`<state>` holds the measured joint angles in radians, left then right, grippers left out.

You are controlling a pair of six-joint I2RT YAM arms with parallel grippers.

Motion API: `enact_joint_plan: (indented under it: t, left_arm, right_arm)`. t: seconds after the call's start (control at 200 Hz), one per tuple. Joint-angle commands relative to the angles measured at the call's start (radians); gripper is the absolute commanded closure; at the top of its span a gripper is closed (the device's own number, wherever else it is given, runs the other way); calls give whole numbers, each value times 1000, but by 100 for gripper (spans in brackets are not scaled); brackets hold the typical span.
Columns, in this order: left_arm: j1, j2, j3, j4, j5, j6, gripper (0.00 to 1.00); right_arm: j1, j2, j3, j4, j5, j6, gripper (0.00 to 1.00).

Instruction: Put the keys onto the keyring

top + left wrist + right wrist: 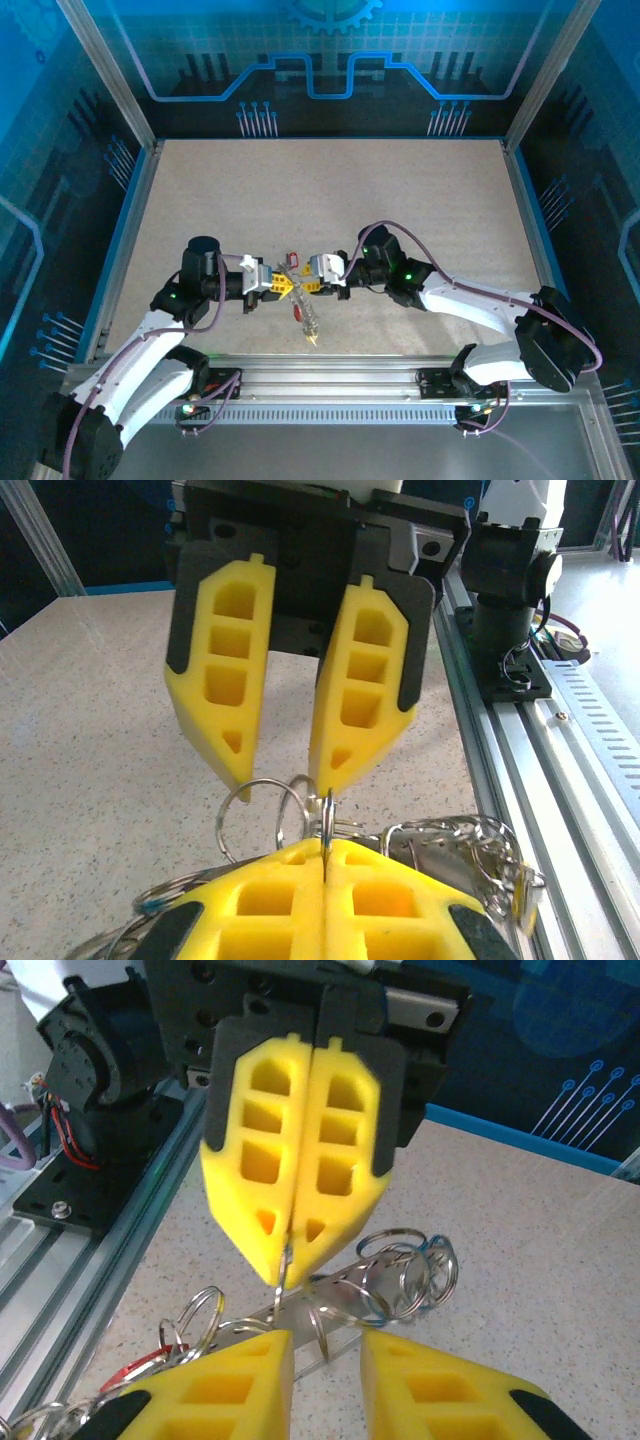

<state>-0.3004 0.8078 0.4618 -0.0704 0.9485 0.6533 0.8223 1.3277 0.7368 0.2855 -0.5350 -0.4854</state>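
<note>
My left gripper (281, 285) is shut on a thin silver keyring (328, 825), which stands edge-on out of its yellow fingertips (300, 865). My right gripper (306, 281) faces it tip to tip. Its jaws are open, one on each side of the held ring's far edge, and grip nothing. In the right wrist view the keyring (284, 1260) hangs from the left gripper (285, 1270) just above my right gripper (325, 1345). More silver rings (415, 1265) cluster round a clear bar (350, 1290) hanging above the table. A red key tag (140, 1365) hangs beside the bar, and the keys' blades are hidden.
The clear bar (308, 322) hangs just below the two grippers, above the table. A red tag (297, 309) hangs beside it. The speckled tabletop (330, 200) stretches behind, inside blue walls.
</note>
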Motion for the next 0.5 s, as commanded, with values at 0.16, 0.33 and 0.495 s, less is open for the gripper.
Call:
enact_joint_plan:
  t: [0.16, 0.33, 0.495]
  left_arm:
    - [-6, 3, 21, 5, 69, 32, 100]
    - [-7, 8, 22, 10, 80, 30, 100]
    - [-7, 10, 21, 4, 87, 32, 100]
  right_arm:
    - [-36, 38, 12, 94, -68, 128, 75]
    - [-27, 83, 19, 145, -67, 190, 71]
    - [-21, 100, 28, 172, -75, 236, 69]
